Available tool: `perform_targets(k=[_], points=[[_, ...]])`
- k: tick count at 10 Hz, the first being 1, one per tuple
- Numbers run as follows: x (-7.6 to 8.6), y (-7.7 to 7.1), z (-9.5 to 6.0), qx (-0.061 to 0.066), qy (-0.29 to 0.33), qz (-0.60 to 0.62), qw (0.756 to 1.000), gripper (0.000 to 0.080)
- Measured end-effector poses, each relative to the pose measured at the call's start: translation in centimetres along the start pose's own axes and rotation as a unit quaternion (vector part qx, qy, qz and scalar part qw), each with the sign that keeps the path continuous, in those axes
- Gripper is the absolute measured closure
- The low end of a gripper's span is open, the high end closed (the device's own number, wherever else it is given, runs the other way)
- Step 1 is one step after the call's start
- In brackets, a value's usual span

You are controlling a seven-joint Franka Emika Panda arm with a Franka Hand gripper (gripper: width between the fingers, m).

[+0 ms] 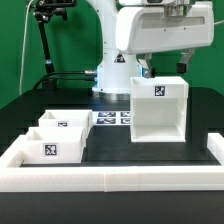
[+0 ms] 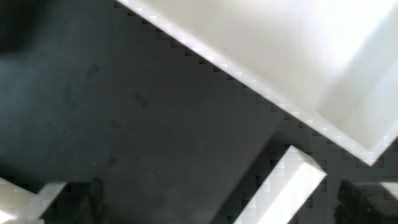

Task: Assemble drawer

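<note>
A white open-fronted drawer case (image 1: 158,108) with a marker tag stands on the dark table at the exterior view's right. Two smaller white drawer boxes (image 1: 66,125) (image 1: 50,150) lie at the exterior view's left. My gripper (image 1: 156,70) hangs just above the case's top back edge. In the wrist view my gripper (image 2: 214,200) is open, with its fingers (image 2: 50,202) far apart. The end of a separate white bar lies between them, nearer one finger and apart from both. A broad white face of the case (image 2: 311,55) fills one corner of that view.
A raised white border (image 1: 110,182) frames the table. The marker board (image 1: 113,118) lies in front of the robot base (image 1: 112,78). A black stand (image 1: 45,40) rises at the back on the exterior view's left.
</note>
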State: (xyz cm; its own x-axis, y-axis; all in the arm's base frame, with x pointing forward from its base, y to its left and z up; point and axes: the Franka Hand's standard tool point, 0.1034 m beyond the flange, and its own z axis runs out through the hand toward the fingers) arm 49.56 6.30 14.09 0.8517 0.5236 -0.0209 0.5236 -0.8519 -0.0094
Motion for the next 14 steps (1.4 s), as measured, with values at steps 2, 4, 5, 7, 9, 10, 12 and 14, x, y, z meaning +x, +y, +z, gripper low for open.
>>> perform_targets(k=[2, 4, 5, 7, 9, 10, 12, 14], points=[[-0.7, -1.3, 0.1, -0.010, 0.000, 0.095, 0.995, 0.0150], [-1.5, -3.4, 0.9, -0.009, -0.010, 0.159, 0.987, 0.0150], [-1.5, -4.0, 1.2, -0.008, -0.011, 0.174, 0.985, 0.0150], [-2.0, -5.0, 1.9, -0.004, -0.016, 0.175, 0.984, 0.0150], [-2.3, -6.5, 2.5, -0.002, -0.014, 0.164, 0.986, 0.0150], [-2.4, -6.8, 2.7, -0.002, -0.014, 0.162, 0.987, 0.0150], [-2.8, -7.0, 3.1, 0.000, -0.018, 0.163, 0.986, 0.0150], [-2.9, -7.1, 3.5, 0.000, -0.023, 0.170, 0.985, 0.0150]])
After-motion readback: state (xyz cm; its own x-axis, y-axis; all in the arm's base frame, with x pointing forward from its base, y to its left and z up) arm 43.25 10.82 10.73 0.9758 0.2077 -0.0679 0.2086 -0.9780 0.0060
